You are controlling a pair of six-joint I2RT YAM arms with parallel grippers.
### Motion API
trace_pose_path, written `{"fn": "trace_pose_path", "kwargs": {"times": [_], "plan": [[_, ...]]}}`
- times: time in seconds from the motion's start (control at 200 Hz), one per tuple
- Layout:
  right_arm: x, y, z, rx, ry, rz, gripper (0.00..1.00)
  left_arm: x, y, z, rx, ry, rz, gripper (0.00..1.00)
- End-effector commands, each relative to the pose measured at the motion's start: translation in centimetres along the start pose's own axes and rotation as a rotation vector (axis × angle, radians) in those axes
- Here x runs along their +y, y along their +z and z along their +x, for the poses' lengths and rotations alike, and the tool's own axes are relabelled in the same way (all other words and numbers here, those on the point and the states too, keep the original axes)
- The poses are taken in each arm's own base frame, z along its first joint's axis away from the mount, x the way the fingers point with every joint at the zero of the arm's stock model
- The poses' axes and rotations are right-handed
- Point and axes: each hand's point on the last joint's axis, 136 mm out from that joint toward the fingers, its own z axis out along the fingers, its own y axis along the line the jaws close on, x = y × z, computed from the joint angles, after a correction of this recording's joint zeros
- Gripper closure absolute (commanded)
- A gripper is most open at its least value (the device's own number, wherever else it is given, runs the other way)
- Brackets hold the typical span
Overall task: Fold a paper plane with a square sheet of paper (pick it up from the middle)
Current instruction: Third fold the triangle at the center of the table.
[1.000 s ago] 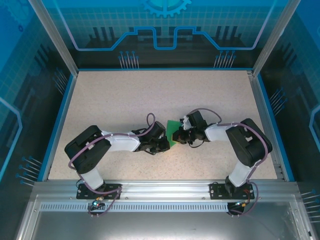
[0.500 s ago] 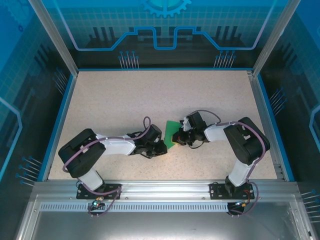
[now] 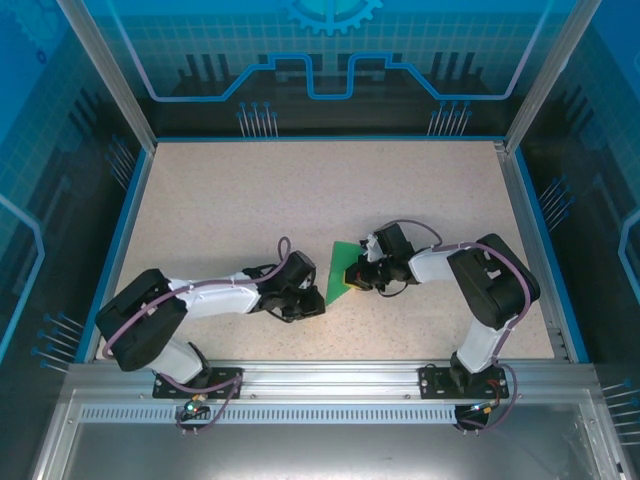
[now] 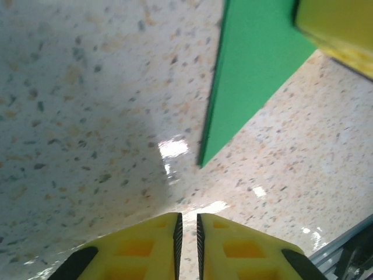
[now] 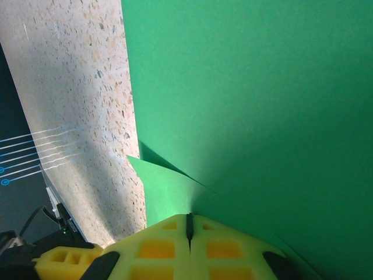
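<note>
The square sheet of paper (image 3: 335,274) is bright green and folded into a pointed triangle, lying low over the table's middle. My right gripper (image 3: 353,278) is shut on its right edge. In the right wrist view the paper (image 5: 262,105) spreads ahead with a loose flap, and the closed gripper (image 5: 188,217) pinches it. My left gripper (image 3: 311,300) sits just left of the paper's lower tip, clear of it. In the left wrist view the left gripper (image 4: 187,214) is open by a narrow slit with bare table showing through. The paper's tip (image 4: 245,76) lies ahead.
The speckled table (image 3: 250,200) has a blue rim (image 3: 118,240) and dark, blue-patterned walls on three sides. An aluminium rail (image 3: 320,375) runs along the near edge by the arm bases. A yellow finger of the right gripper (image 4: 341,29) shows on the paper.
My left arm has drawn back to the left, off the paper, and its jaws have parted slightly. More of the green triangle now shows. The right gripper has kept its hold.
</note>
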Motion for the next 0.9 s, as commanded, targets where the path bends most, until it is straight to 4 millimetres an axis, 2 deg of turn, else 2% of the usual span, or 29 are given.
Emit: {"fn": "trace_pose_path", "kwargs": {"times": [0.0, 0.15, 0.245, 0.35, 0.575, 0.795, 0.895], "plan": [[0.0, -0.5, -0.5, -0.008, 0.004, 0.013, 0.95, -2.4, -0.6, -2.5, -0.056, 0.038, 0.020, 0.82], [1.8, -2.2, -1.3, -0.039, -0.025, 0.003, 0.94, -3.8, 1.2, -4.2, -0.052, 0.061, 0.009, 0.84], [1.6, -3.2, -1.6, -0.069, -0.025, 0.017, 0.93, -3.5, 2.3, -4.6, -0.042, 0.059, -0.020, 0.85], [0.9, -3.8, -1.8, -0.086, -0.015, 0.033, 0.92, -2.2, 3.2, -4.8, -0.042, 0.049, -0.075, 0.86], [0.8, -2.7, -1.2, -0.047, -0.009, -0.006, 0.93, -0.4, 4.1, -4.0, -0.018, 0.041, -0.117, 0.87], [-2.0, -1.3, -1.2, -0.041, 0.045, 0.043, 0.94, 0.9, 4.5, -3.1, 0.002, 0.031, -0.139, 0.87], [-2.7, -1.4, -1.5, -0.058, 0.053, 0.040, 0.94, 1.5, 4.6, -2.7, 0.012, 0.028, -0.150, 0.88]]}}
